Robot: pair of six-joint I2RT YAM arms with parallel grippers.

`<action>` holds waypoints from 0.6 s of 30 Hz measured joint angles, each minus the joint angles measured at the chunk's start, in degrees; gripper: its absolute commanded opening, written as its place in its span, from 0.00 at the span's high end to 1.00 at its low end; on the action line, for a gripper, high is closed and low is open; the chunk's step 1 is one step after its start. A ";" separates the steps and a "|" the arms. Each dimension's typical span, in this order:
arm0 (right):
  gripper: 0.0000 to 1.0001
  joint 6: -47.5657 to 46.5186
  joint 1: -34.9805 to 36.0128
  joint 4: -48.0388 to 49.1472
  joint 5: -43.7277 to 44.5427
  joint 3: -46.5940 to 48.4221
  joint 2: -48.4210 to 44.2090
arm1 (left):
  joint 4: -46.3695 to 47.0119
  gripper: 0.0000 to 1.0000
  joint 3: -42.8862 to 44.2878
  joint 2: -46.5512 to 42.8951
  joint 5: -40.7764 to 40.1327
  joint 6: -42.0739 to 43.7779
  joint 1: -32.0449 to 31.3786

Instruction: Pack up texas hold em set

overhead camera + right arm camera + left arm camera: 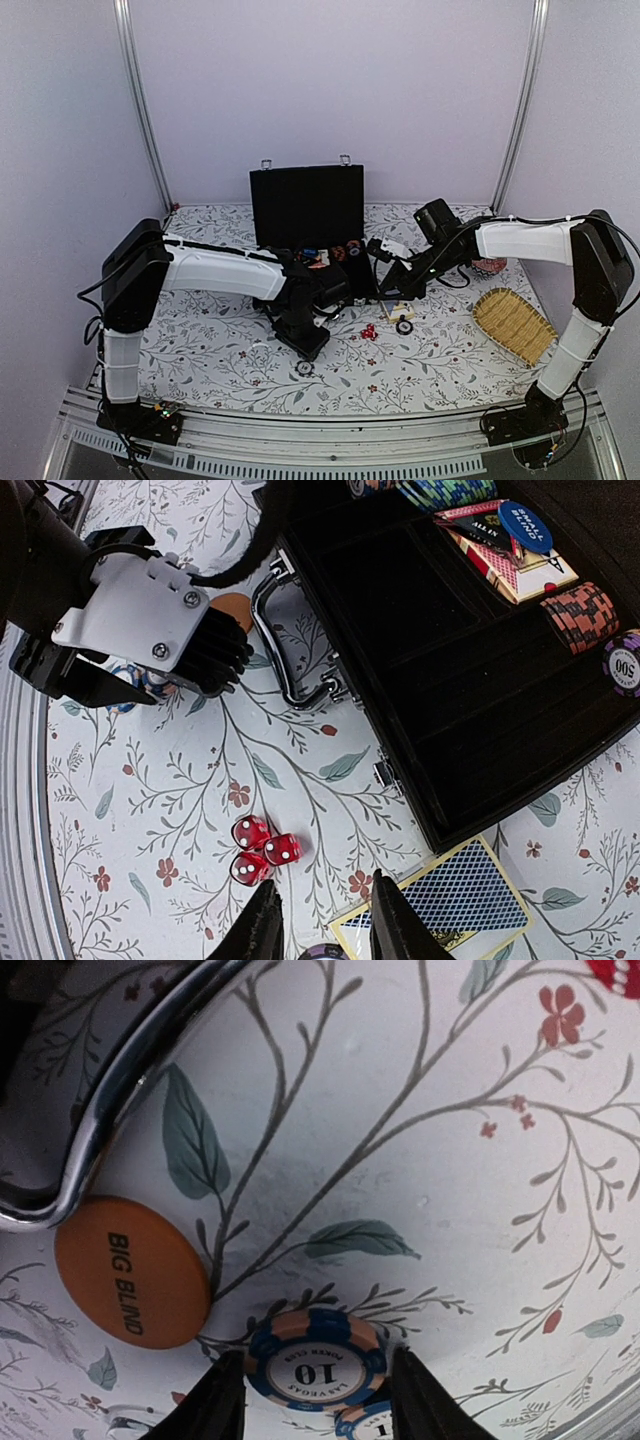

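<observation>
floral tablecloth (210, 350) between lilac walls, bearing the open black case (450, 680), lid upright, at the middle of the far side. the left gripper (316, 1385) has its fingers (215, 1405) flanking a flat-lying blue chip (316, 1363) at its rim; whether they clamp it cannot be told. the right gripper (322, 915) stands parted and empty over a chip on the cloth, beside a deck of cards. likely faults: the two wrists, working near each other before the case, may collide; the deck may resist lifting; the blue chip may slip free, or drag the second chip (365, 1422) just beside it; the three red dice (262, 848) may scatter if brushed. legible: orange disc (132, 1270), "big blind"; blue disc (525, 525), "small blind"; dark marker (488, 535), "all in"; purple chip (625, 665), "500"; blue chip, "10", "las vegas poker club".
</observation>
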 measured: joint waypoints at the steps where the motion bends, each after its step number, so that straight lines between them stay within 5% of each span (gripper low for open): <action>1: 0.68 0.00 0.00 0.00 0.00 0.00 0.00 | -0.09 0.48 0.04 0.17 -0.37 0.07 -0.15; 18: 0.68 -0.04 0.00 -0.26 0.00 0.00 0.07 | 1.38 0.61 0.37 0.37 0.76 0.52 -0.26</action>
